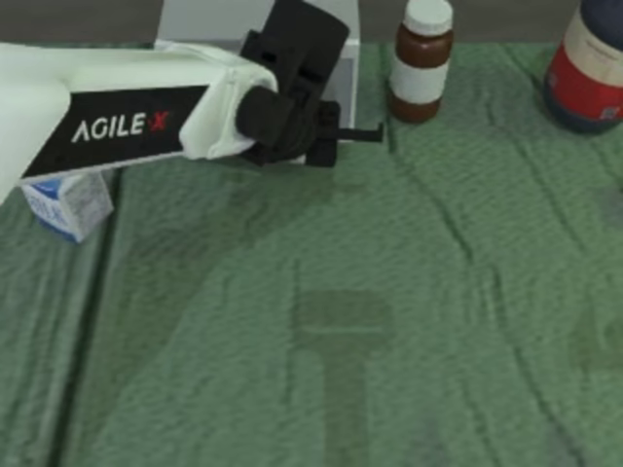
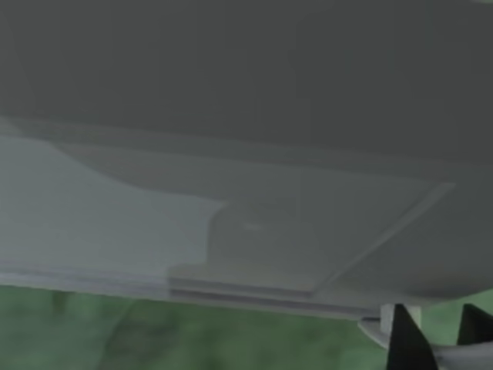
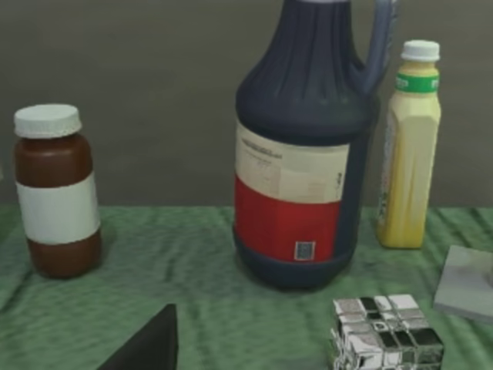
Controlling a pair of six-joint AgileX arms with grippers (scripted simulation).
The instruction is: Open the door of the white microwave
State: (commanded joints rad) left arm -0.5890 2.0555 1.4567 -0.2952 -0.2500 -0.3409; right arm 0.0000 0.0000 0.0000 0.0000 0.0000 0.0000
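The white microwave [image 1: 195,21] stands at the far edge of the table [image 1: 409,321], left of centre, mostly hidden under my left arm. The left gripper [image 1: 375,133] is at the microwave's front right corner, just left of a brown bottle [image 1: 421,60]; I cannot tell how its jaws stand. The left wrist view is filled by the grey window of the door [image 2: 231,154], seen very close. A blue-and-white carton [image 1: 68,202] sits at the left. The right gripper is out of sight; its camera faces a dark jug [image 3: 304,146], a yellow bottle [image 3: 408,146] and a mirrored cube [image 3: 385,331]
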